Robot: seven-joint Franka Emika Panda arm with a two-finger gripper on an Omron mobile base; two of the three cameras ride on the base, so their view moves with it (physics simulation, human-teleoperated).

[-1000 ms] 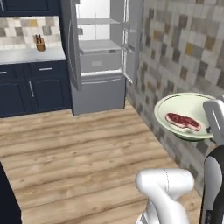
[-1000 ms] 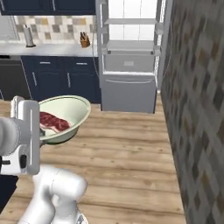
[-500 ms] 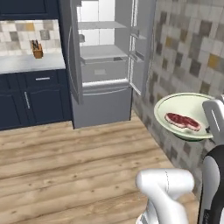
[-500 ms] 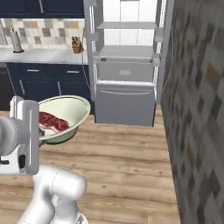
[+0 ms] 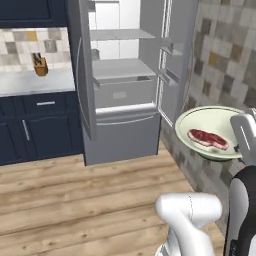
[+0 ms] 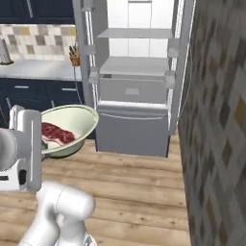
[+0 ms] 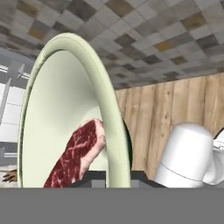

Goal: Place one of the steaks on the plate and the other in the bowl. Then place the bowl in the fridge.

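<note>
Your gripper (image 7: 114, 175) pinches the bowl (image 5: 212, 131) by its rim, one steak (image 5: 208, 138) lying inside. Keep the bowl level, then ease it onto a bare shelf in the open fridge (image 5: 125, 85) ahead.

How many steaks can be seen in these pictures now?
1. The steak lies inside the bowl, which is carried in front of the open fridge. A second one may be out of view.

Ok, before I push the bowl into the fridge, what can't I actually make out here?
- Pincer tips: hand view, hidden by the bowl rim and bottom band.
- Bowl's right edge: left base view, covered by the arm.
- Steak near end: right base view, behind the hand.
- Fridge top: cut off by the frame.
</note>
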